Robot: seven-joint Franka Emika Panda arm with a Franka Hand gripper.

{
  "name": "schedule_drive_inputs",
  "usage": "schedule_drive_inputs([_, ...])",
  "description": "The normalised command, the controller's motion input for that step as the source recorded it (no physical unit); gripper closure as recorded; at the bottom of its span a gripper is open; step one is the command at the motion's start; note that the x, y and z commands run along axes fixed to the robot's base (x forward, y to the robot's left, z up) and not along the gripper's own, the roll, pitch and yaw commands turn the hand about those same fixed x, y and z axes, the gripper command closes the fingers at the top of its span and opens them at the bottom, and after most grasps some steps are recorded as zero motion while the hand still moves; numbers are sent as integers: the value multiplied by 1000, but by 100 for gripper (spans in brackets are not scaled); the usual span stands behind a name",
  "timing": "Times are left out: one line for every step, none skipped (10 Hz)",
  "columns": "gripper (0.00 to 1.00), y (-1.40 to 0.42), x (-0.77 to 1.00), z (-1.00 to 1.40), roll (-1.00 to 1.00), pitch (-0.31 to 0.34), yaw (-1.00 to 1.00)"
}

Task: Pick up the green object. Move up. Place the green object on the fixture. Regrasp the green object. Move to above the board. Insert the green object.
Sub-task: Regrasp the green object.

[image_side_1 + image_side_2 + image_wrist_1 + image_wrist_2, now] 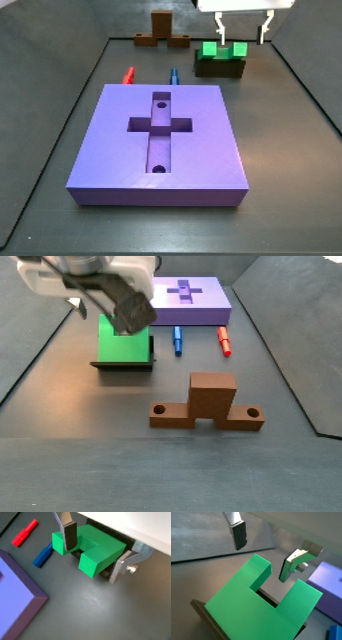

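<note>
The green object (222,49) rests in the dark fixture (221,67) with its notch facing the board, at the far end of the floor beyond the purple board (167,140). My gripper (242,40) hangs just above it, open and holding nothing. In both wrist views the green object (90,547) (254,609) lies below the gripper (91,564) (261,562), and the silver fingers (67,534) (238,534) stand apart on either side of one of its prongs. In a side view the gripper (110,316) partly hides the top of the green object (124,344) and the fixture (123,364).
A red peg (130,74) and a blue peg (174,75) lie beside the fixture. A brown T-shaped block (162,35) stands at the far wall. Dark side walls border the floor.
</note>
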Motion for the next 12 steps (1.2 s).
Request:
schedule_drive_inputs([0, -114, 0, 29, 1000, 83, 237])
schedule_drive_inputs([0, -97, 0, 137, 1000, 171, 266])
schedule_drive_inputs([0, -46, 60, 351, 1000, 111, 231])
schedule_drive_inputs([0, -54, 83, 397, 1000, 49, 211])
schedule_drive_inputs([0, -11, 97, 420, 1000, 0, 206])
schedule_drive_inputs([0, 0, 77, 420, 1000, 0, 217])
schedule_drive_inputs([0, 0, 123, 354, 1000, 6, 260])
schedule_drive_inputs([0, 0, 226, 254, 1000, 120, 349])
schedule_drive_inputs([0, 0, 229, 191, 1000, 174, 366])
schedule_drive_inputs([0, 0, 200, 146, 1000, 214, 369])
schedule_drive_inputs([0, 0, 180, 86, 1000, 260, 371])
schedule_drive_inputs([0, 0, 211, 60, 1000, 263, 263])
